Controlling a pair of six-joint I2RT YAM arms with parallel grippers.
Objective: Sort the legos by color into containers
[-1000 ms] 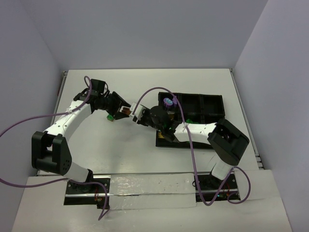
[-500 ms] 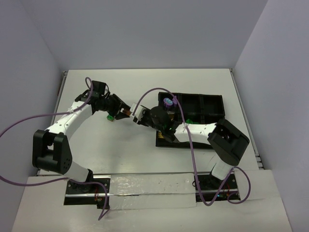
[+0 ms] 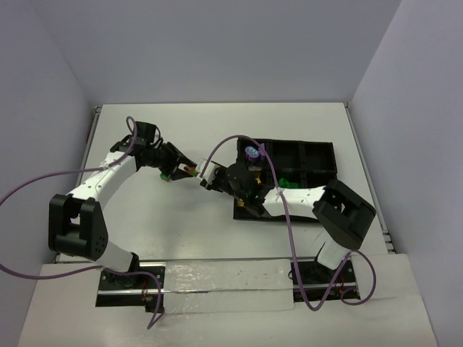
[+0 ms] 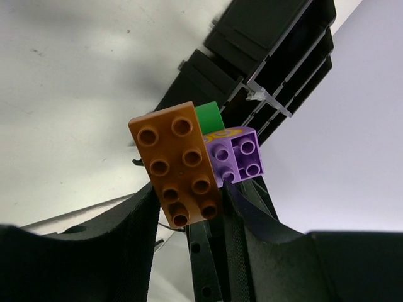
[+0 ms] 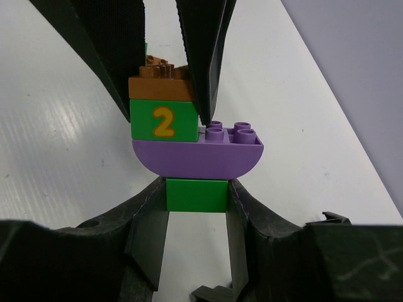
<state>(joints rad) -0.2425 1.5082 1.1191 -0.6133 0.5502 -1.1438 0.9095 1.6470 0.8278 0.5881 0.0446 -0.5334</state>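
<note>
A lego cluster hangs in the air between my two grippers, left of the black tray (image 3: 318, 155). It stacks an orange brick (image 5: 160, 87), a green brick marked 2 (image 5: 162, 121), a curved purple brick (image 5: 197, 157) and a small green brick (image 5: 196, 194). My left gripper (image 4: 189, 201) is shut on the orange brick (image 4: 179, 165), with purple (image 4: 238, 154) and green (image 4: 210, 117) beside it. My right gripper (image 5: 196, 201) is shut on the small green brick. In the top view the grippers meet at the cluster (image 3: 194, 171).
A green lego (image 3: 166, 176) lies on the white table under the left gripper. The tray holds a purple lego (image 3: 252, 152) in its far left compartment and a green one (image 3: 286, 181) nearer the middle. The right arm lies across the tray's left side.
Both grippers stay on the cluster. The right wrist and forearm have shifted slightly; the left arm has barely moved.
</note>
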